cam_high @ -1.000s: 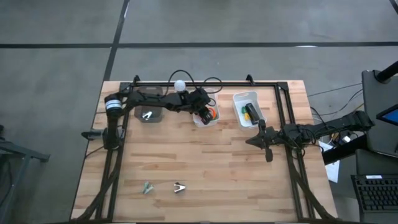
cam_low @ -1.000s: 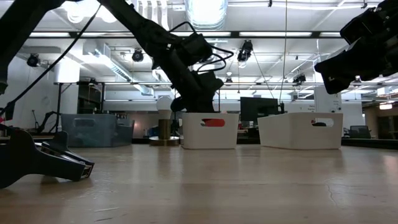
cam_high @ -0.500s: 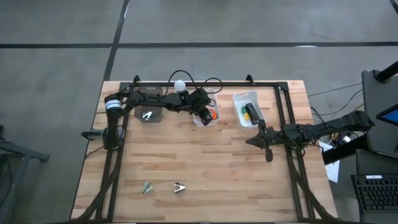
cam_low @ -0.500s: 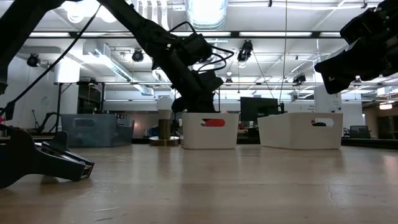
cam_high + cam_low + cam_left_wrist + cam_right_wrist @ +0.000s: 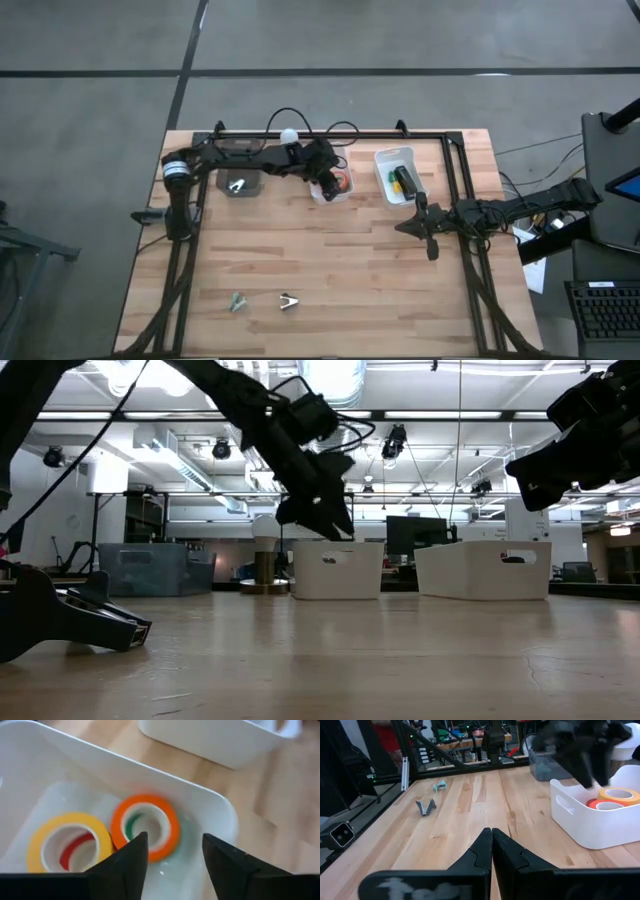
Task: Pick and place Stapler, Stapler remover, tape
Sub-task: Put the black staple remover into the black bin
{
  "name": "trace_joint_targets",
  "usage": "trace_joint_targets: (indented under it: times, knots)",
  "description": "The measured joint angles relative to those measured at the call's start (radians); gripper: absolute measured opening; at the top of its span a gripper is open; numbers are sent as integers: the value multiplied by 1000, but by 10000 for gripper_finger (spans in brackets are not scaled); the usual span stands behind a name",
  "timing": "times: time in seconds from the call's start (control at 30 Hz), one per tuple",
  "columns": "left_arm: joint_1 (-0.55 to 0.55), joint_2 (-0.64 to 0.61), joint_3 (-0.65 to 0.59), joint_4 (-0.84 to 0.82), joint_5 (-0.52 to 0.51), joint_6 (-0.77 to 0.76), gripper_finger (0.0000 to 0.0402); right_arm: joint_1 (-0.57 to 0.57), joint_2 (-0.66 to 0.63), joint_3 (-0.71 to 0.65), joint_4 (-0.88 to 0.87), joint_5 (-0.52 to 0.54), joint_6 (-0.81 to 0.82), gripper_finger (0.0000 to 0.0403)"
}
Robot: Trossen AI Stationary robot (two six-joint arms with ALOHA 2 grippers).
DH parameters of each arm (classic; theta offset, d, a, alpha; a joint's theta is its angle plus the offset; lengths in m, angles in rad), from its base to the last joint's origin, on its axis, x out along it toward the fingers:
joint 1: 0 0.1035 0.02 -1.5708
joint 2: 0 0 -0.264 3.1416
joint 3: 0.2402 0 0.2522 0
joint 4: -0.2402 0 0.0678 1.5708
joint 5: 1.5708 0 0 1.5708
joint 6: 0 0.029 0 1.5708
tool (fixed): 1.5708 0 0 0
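Two white plastic bins stood toward the far edge of the wooden plank surface (image 5: 330,260), with a third, grey translucent container (image 5: 240,184) beside them on the left arm's side. The nearer white bin (image 5: 330,190) was a smooth, glossy, round-cornered tub with a slot handle, and it held the tape rolls (image 5: 145,827): ring shapes with pale cores, an orange one lying over a green one and a yellow one over a red one, four by colour, though only slivers of the green and red showed through the cores. The left gripper (image 5: 172,852) hung just above this bin, its two dark fingers (image 5: 125,860) spread apart over the orange roll and touching nothing. The second white bin (image 5: 396,175), on the far side of the first from the grey container, held a dark stapler (image 5: 403,180) and something green beside it. Two small claw-shaped staple removers (image 5: 288,301) lay on the bare planks well away from the tape bin, toward the near edge: one dark and metallic, the other pale green (image 5: 236,300). The right gripper (image 5: 491,840) waited over the surface, past the stapler bin from the tape bin, its fingers pressed flat together and holding nothing. No readable writing or label showed on any item.
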Motion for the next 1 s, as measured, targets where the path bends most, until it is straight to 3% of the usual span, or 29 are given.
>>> trace_joint_targets:
  times: [0.23, 0.53, 0.8, 1.0]
  knots:
    - [-76, -144, -12, -193, 72, 1, 189, 0, 0, 0, 0, 0, 0, 8]
    - [-363, -339, -135, -220, 65, -2, 188, 0, 1, 0, 0, 0, 0, 8]
    - [-620, -424, -221, -222, -48, -41, 188, 0, 1, 0, 0, 0, 0, 8]
    - [-735, -427, -277, -206, -111, -110, 188, 0, 4, 0, 0, 0, 0, 8]
